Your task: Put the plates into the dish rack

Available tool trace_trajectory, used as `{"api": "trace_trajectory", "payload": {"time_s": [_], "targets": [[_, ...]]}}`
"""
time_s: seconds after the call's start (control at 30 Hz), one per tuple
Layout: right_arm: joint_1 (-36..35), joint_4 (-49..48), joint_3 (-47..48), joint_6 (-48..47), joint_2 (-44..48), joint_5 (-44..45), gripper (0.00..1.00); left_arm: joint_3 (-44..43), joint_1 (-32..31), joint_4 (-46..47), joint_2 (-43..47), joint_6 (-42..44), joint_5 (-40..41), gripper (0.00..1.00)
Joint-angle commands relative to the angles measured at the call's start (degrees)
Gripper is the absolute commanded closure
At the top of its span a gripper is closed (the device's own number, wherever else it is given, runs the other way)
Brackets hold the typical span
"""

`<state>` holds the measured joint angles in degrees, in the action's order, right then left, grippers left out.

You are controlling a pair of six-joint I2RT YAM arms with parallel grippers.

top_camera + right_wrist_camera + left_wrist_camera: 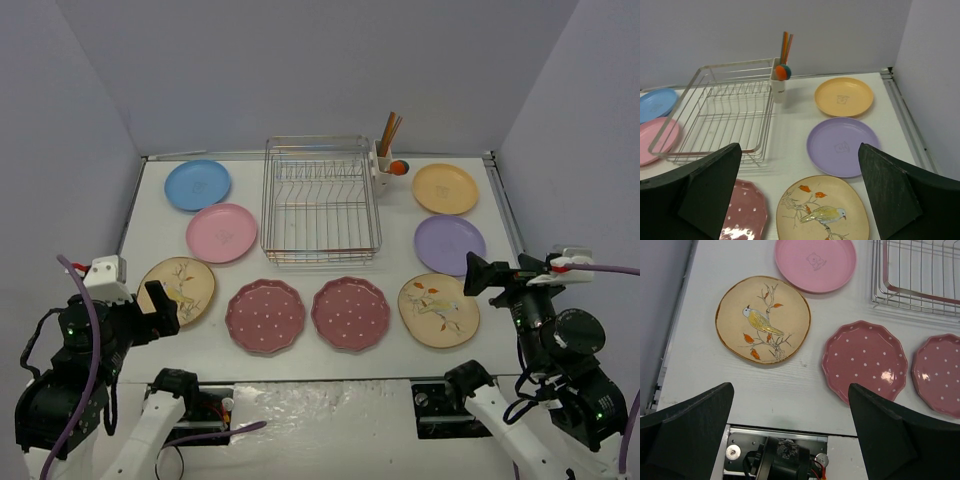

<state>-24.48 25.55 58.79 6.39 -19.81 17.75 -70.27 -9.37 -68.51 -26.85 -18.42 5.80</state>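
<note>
The empty silver dish rack (320, 200) stands at the back centre with a white utensil cup (382, 166). Flat on the table lie the plates: blue (197, 184), pink (221, 232), beige bird-print (177, 289), two dotted dark-pink (265, 315) (350, 313), a second beige (438, 310), lavender (449, 244) and orange-yellow (445, 188). My left gripper (790, 387) is open and empty above the near edge, short of the left beige plate (763, 319). My right gripper (799, 146) is open and empty, above the right beige plate (822, 210).
The cup (778, 86) holds orange sticks and a round orange-and-teal utensil. Grey walls close in the table at the left, back and right. A metal mounting plate (775, 455) sits at the near table edge under the left wrist.
</note>
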Motion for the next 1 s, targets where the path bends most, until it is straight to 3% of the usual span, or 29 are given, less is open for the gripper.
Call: {"api": "trace_trajectory", "payload": {"time_s": [0.0, 0.3, 0.5, 0.67, 0.73, 0.83, 0.97], "targets": [[-0.48, -2.78, -0.05, 1.17, -4.51, -10.77, 0.00, 0.09, -0.13, 1.24, -5.81, -3.99, -3.60, 0.03], [-0.48, -2.86, -0.44, 7.01, -9.95, -15.73, 0.00, 9.24, -0.23, 7.43, -14.38, -13.94, -20.35, 0.03], [-0.48, -2.78, -2.36, 10.60, -14.55, -15.95, 0.00, 13.88, -4.42, 17.72, -16.91, -24.01, -21.02, 0.03], [-0.48, -2.80, -3.98, 13.85, -17.77, -15.93, 0.00, 14.60, -23.27, 25.62, -22.92, -36.65, -6.84, 0.03], [-0.48, -2.87, -4.35, 14.64, -18.82, -15.59, 0.00, 14.43, -26.81, 26.86, -26.14, -40.14, -3.86, 0.03], [-0.48, -2.82, -5.58, 17.25, -20.98, -14.30, 0.00, 13.94, -41.72, 34.74, -35.29, -45.39, 5.10, 0.03], [-0.48, -3.15, -6.65, 18.79, -22.52, -14.82, 0.00, 11.13, -49.08, 38.90, -49.07, -49.93, 8.21, 0.08]]}}
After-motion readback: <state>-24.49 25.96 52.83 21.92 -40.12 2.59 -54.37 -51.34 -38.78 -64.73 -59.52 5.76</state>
